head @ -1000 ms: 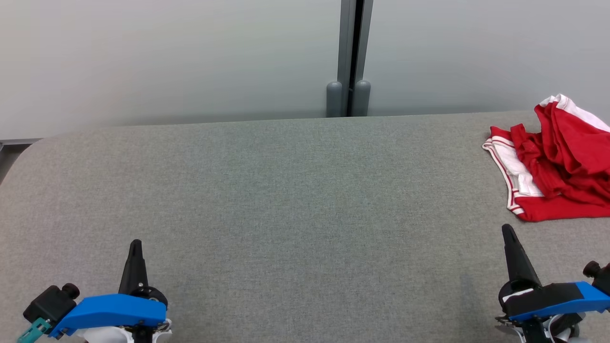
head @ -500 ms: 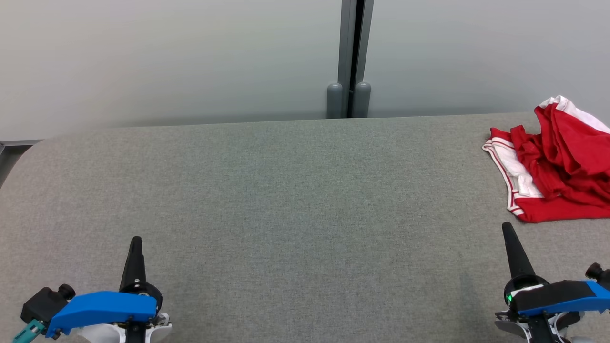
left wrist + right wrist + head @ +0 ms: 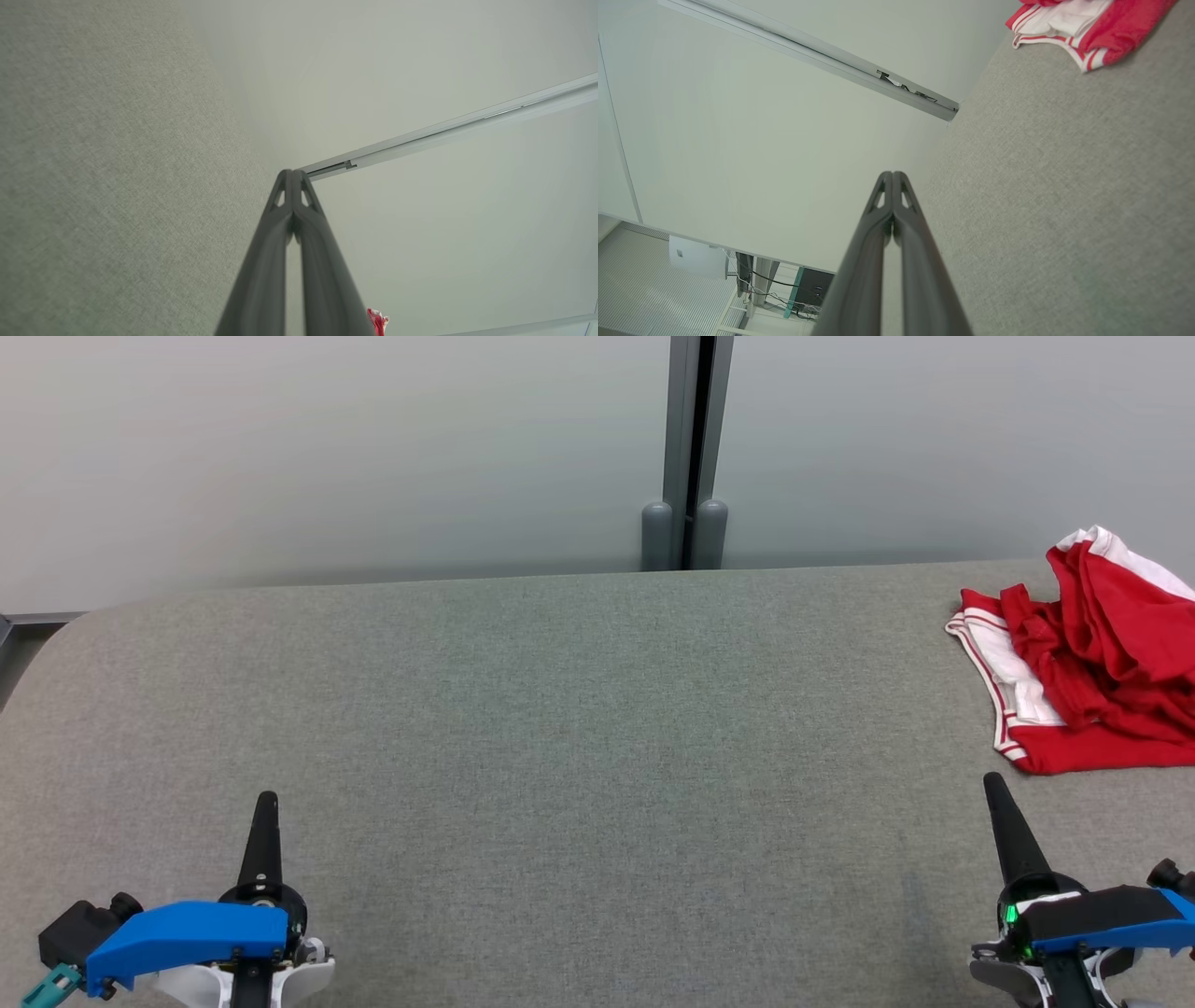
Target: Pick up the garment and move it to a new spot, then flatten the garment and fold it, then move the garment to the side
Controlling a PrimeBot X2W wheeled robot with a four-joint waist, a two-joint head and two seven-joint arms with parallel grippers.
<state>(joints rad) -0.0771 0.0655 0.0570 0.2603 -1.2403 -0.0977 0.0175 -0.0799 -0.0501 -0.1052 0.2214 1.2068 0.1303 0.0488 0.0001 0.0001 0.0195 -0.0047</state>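
Nearly nothing is moving: our head picture is sliding down a tiny bit, and the left claw (image 3: 266, 798) tip is creeping up.

From the head, the red garment (image 3: 1092, 653) is lying bunched at the far right of the grey table (image 3: 560, 709), near the right claw (image 3: 990, 782) but not touching it. Both claws are pinching shut on nothing.

Along the left claw, we are seeing a red scrap far off.

Along the right claw, the garment is sitting ahead, off to one side.

This is fitting a heap waiting to be picked up, or a loose fold already set aside. If grabbing, we are opening wide first and pinching a thick bunch.
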